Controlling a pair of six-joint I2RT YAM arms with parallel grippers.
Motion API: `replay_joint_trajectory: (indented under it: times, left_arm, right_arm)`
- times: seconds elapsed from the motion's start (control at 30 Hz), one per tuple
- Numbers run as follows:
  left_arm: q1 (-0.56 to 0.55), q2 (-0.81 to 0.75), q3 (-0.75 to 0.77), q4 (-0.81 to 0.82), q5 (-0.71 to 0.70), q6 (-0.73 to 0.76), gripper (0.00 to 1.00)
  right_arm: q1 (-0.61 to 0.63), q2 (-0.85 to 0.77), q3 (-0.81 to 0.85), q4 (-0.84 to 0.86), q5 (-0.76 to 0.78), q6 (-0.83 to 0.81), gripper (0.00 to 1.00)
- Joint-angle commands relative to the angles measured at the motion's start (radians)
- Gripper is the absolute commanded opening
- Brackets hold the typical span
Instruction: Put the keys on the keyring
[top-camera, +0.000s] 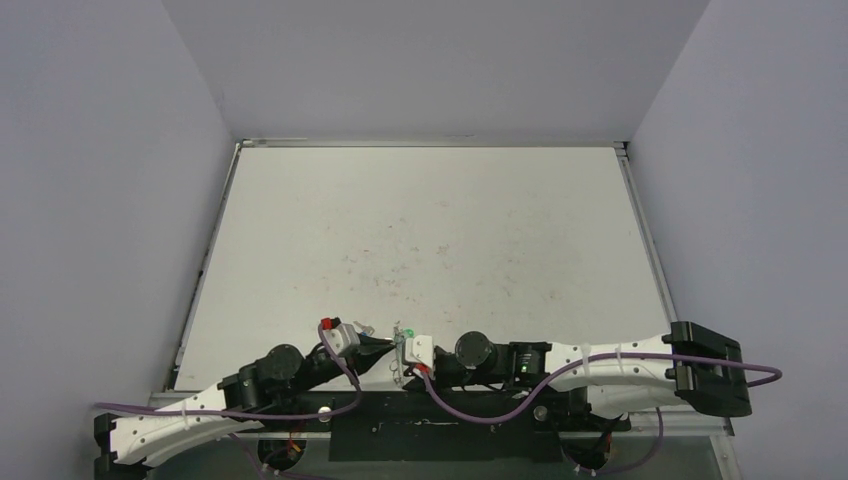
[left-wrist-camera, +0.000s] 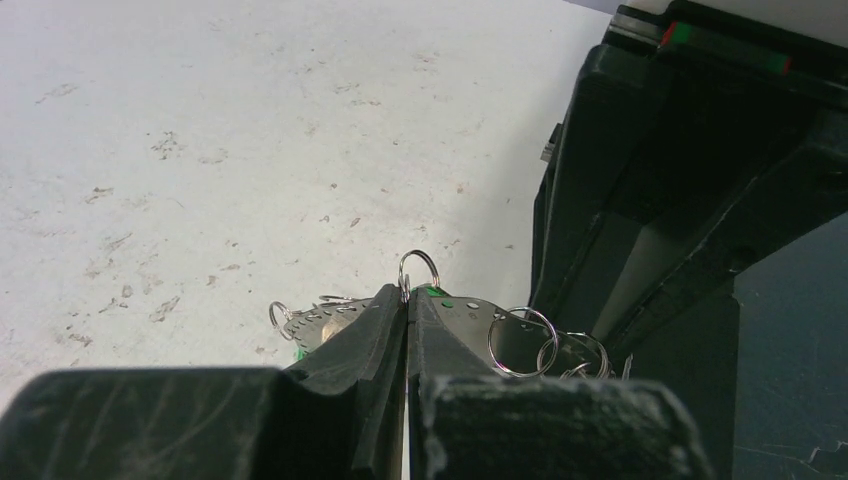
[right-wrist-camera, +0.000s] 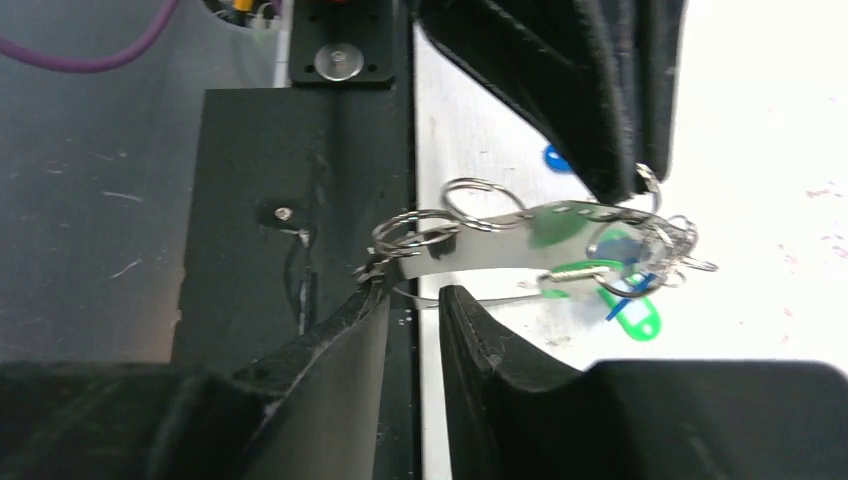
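Steadiness comes first: the left gripper (left-wrist-camera: 408, 296), pressed together on the keyring (left-wrist-camera: 468, 305), holds it over the worktop's (top-camera: 430, 230) near edge, about midway along. The right gripper (right-wrist-camera: 415, 300) stands slightly spread, the band's end just at its tips. A green key (right-wrist-camera: 635, 322) shows beyond. Close squarely on the band, I judge, not on the small rings (right-wrist-camera: 480, 198), and avoid twisting.

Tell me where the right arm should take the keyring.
Likely the keyring's near end, below its small rings: it hangs just ahead of the right gripper's open jaws. Come straight forward, opposite the left gripper, shut on the near stretch.
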Motion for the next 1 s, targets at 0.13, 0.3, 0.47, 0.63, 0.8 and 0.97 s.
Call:
replay_joint_trajectory:
  times: [0.13,0.3,0.47,0.63,0.8,0.97]
  left_arm:
    - [0.001,-0.057,-0.016,-0.025,0.035,0.017,0.00]
    - [0.001,-0.061,-0.037,0.003,0.073,0.041,0.00]
    - [0.001,-0.053,-0.039,0.022,0.091,0.064,0.00]
    - [0.001,-0.048,-0.029,0.021,0.104,0.080,0.00]
    - [0.001,-0.047,-0.023,0.014,0.107,0.083,0.00]
    - [0.001,-0.048,-0.021,0.016,0.109,0.089,0.00]
  right_arm:
    - [-0.004,-0.151,0.019,0.028,0.151,-0.102,0.42]
    - [-0.096,-0.232,0.016,-0.025,0.107,-0.161,0.50]
    - [-0.241,-0.195,0.025,0.014,-0.078,-0.143,0.50]
    - [-0.261,-0.118,0.052,0.055,-0.164,-0.142,0.49]
    - [-0.264,-0.047,0.086,0.078,-0.268,-0.150,0.50]
    - [-0.265,-0.022,0.105,0.074,-0.329,-0.153,0.50]
